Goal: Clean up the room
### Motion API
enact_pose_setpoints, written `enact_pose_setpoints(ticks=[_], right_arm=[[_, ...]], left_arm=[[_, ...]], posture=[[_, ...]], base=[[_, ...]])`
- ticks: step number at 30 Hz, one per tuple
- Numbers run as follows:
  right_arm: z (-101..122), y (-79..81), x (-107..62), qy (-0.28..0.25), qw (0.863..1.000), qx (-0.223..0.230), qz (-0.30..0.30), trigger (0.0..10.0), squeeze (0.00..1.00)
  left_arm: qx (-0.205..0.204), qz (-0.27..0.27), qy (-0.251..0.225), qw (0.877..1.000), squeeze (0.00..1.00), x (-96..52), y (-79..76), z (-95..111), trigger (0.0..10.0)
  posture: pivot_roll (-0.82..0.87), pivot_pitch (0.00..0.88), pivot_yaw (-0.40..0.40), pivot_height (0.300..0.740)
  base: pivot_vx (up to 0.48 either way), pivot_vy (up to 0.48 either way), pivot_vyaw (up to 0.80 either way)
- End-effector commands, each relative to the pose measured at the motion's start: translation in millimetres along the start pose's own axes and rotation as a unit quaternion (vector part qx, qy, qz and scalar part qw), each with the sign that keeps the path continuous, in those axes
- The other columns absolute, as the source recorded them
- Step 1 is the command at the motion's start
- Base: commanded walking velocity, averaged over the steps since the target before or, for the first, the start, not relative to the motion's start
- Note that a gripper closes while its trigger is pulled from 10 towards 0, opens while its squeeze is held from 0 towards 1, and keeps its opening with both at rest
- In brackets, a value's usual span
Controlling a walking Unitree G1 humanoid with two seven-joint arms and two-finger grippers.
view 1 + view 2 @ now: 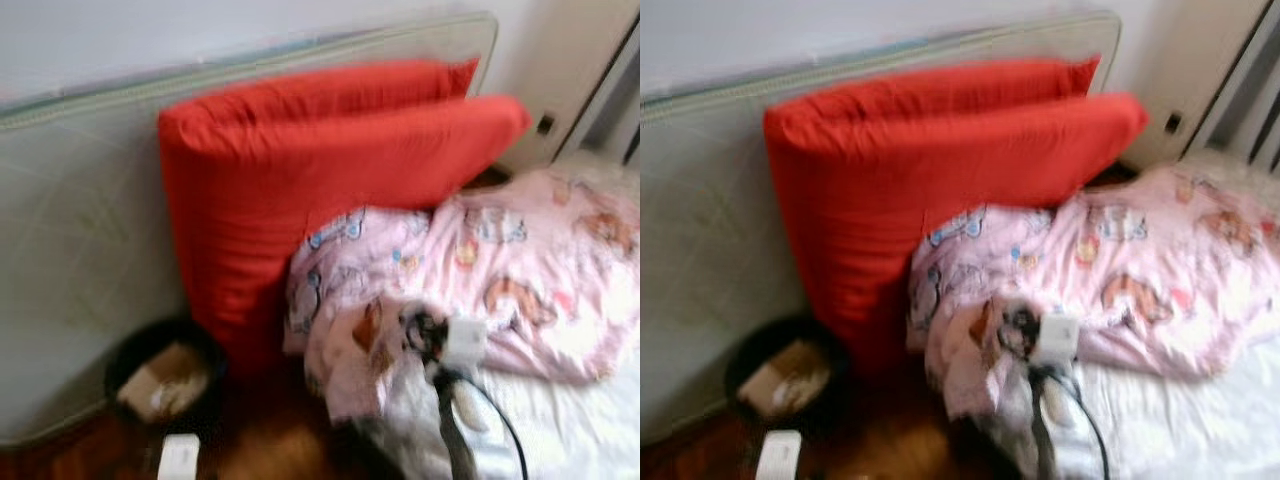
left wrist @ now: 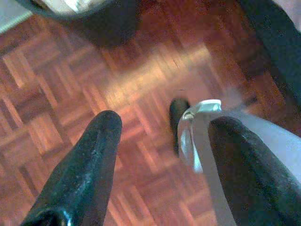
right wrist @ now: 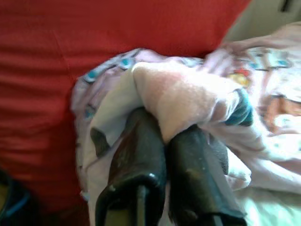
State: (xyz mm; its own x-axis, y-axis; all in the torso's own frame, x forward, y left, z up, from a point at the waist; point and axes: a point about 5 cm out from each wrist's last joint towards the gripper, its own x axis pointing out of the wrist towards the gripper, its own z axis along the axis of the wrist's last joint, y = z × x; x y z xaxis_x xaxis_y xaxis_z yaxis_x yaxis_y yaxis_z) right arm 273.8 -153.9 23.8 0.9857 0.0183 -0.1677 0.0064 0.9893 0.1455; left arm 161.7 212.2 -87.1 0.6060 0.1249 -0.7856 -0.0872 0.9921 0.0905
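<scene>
Right gripper (image 3: 162, 141) fingers are pinching a fold of the pink blanket (image 1: 520, 280), which is lying bunched on the bed against the red cushion (image 1: 320, 170). Left gripper (image 2: 164, 136) is hanging over the parquet floor (image 2: 70, 84), fingers spread, gripping nothing.

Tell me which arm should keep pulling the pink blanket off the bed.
Right. The right gripper is shut on a fold of the pink blanket, while the left gripper hangs open above the wood floor.
</scene>
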Motion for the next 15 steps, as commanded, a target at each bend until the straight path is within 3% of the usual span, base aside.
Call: enact_pose_setpoints(ticks=[1, 15], right_arm=[[2.7, 0.8, 1.3, -0.007, 1.0, 0.002, -0.002, 10.0, 0.0], [10.5, 2.2, 3.7, -0.024, 1.0, 0.001, -0.007, 10.0, 0.0]], left_arm=[[0.005, 0.002, -0.008, 1.0, 0.0, 1.3, 3.4, 6.1, 10.0], [0.003, 0.003, -0.02, 1.0, 0.0, 2.8, 2.5, 13.2, 10.0]], posture=[[-0.02, 0.019, -0.041, 0.74], [-0.02, 0.041, -0.043, 0.74]], base=[[-0.27, 0.0, 0.0], [-0.267, 0.0, 0.0]])
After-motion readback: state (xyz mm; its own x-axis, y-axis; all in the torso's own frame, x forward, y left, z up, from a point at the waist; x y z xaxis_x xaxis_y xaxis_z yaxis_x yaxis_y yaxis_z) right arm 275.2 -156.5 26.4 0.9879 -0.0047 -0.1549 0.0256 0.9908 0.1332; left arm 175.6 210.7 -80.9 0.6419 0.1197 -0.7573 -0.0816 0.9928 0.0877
